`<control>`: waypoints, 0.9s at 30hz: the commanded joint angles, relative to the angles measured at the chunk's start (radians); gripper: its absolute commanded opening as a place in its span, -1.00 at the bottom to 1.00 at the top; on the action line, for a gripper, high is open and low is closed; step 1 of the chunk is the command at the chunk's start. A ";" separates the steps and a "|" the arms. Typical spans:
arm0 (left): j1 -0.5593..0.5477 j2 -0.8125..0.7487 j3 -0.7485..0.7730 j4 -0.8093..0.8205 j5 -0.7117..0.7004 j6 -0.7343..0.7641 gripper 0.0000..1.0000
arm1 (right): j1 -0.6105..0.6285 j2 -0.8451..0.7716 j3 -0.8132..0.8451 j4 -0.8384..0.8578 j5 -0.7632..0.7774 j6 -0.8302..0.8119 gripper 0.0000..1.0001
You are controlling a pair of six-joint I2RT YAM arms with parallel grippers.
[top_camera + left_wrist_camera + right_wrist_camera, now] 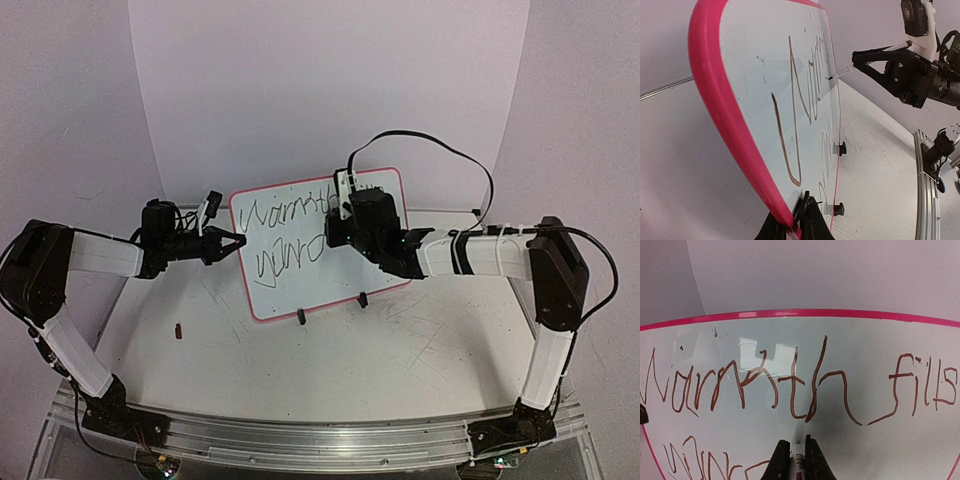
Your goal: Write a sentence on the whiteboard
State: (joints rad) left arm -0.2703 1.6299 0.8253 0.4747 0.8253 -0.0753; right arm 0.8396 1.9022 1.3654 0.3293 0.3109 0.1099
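The sentence (813, 390) stood unfinished: my right gripper (795, 446) clenched the marker (798, 461), my left gripper (236, 240) pinched the whiteboard (300, 290); next, steady rightward strokes seemed needed.

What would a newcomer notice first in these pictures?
A small white board with a hot-pink frame stands in the middle, scrawled with dark cursive handwriting reading roughly "Warmth fills". The right gripper presses a white marker against it while the left gripper clamps its left edge.

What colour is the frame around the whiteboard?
Bright pink; the whiteboard frame shows best in the left wrist view.
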 commanded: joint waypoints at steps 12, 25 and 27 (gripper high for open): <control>-0.005 0.030 0.005 -0.059 -0.158 0.149 -1.00 | 0.022 -0.023 -0.099 -0.007 -0.040 0.050 -1.00; -0.005 0.035 0.008 -0.061 -0.158 0.150 -1.00 | 0.024 -0.141 -0.170 -0.001 0.009 0.019 -1.00; -0.005 0.040 0.010 -0.061 -0.157 0.150 -1.00 | 0.016 -0.153 -0.176 0.005 -0.009 0.034 -1.00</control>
State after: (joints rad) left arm -0.2703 1.6299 0.8295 0.4699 0.8276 -0.0742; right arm 0.8694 1.8391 1.1988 0.3154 0.3018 0.1426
